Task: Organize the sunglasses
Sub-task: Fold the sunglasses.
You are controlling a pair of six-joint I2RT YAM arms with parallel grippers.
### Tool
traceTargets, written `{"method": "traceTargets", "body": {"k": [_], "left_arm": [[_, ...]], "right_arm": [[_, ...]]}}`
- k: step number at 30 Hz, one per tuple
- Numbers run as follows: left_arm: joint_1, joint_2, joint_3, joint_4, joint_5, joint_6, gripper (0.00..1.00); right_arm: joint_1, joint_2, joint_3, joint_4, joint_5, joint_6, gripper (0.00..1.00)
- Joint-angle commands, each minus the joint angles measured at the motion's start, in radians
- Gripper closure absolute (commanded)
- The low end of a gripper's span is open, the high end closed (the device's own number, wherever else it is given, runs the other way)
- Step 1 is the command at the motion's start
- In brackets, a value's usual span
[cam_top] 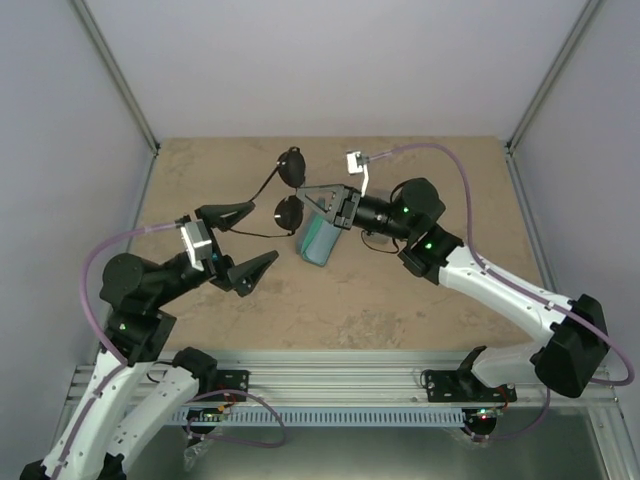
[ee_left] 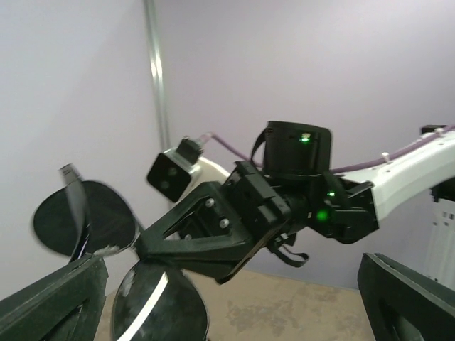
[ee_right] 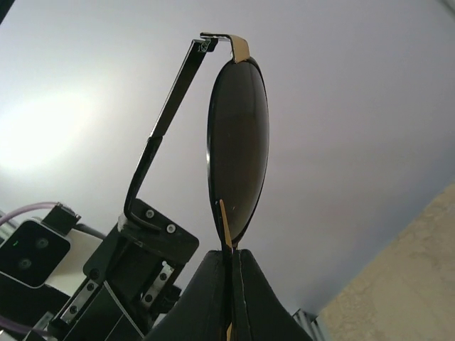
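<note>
- Top view: the right gripper [cam_top: 306, 190] is clamped on the bridge of the sunglasses [cam_top: 289, 167], between the two black oval lenses.
- A teal case [cam_top: 318, 241] lies on the tan table [cam_top: 420, 300] just on the near side of the right gripper, and its far end is covered by that gripper's body.
- The left gripper [cam_top: 241, 242] sits to the left of the right gripper, its jaws spread wide and holding nothing.
- The sunglasses' long axis runs far to near across the right gripper's tips, with one lens on each side. The thin dark arms stretch leftward away from it, and the nearer arm ends between the left gripper's spread fingers.
- Left wrist view: the right gripper [ee_left: 146, 247] comes in from the right as a black wedge, and its tip hides the bridge.
- One lens of the sunglasses [ee_left: 85, 217] shows up-left of that tip, the other just below it. Both are lifted off the table in front of the grey wall [ee_left: 320, 71].
- The left fingers [ee_left: 50, 305] frame the bottom corners, wide apart.
- Right wrist view: the right gripper's fingers [ee_right: 210, 298] are pressed together on the gold bridge piece.
- A lens [ee_right: 238, 149] stands on edge straight above them, its oval upright.
- An unfolded arm runs from the top hinge down-left to a screwed black block. Whether it touches the block cannot be told.
</note>
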Motion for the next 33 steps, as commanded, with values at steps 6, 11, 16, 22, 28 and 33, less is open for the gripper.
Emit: {"method": "traceTargets", "body": {"k": [6, 11, 16, 22, 28, 33], "left_arm": [[0.005, -0.07, -0.009, -0.094, -0.196, -0.005, 0.01], [0.005, -0.069, -0.022, -0.086, 0.029, 0.028, 0.02], [0.005, -0.069, -0.028, -0.058, 0.171, 0.031, 0.11], [0.005, -0.057, -0.014, -0.04, 0.031, -0.005, 0.09], [0.005, -0.018, -0.006, -0.059, -0.197, -0.059, 0.03], [0.005, 0.037, -0.004, -0.01, -0.188, -0.095, 0.01]], "right_arm": [[-0.009, -0.052, -0.012, 0.014, 0.05, -0.039, 0.99], [-0.018, -0.06, 0.001, 0.018, 0.052, -0.032, 0.99], [-0.027, -0.063, 0.015, 0.007, 0.055, -0.033, 0.99], [-0.032, -0.048, 0.015, -0.018, 0.016, -0.041, 1.0], [-0.032, -0.031, 0.048, -0.041, -0.105, -0.078, 0.99], [-0.031, -0.031, 0.035, -0.063, -0.173, -0.088, 0.99]]}}
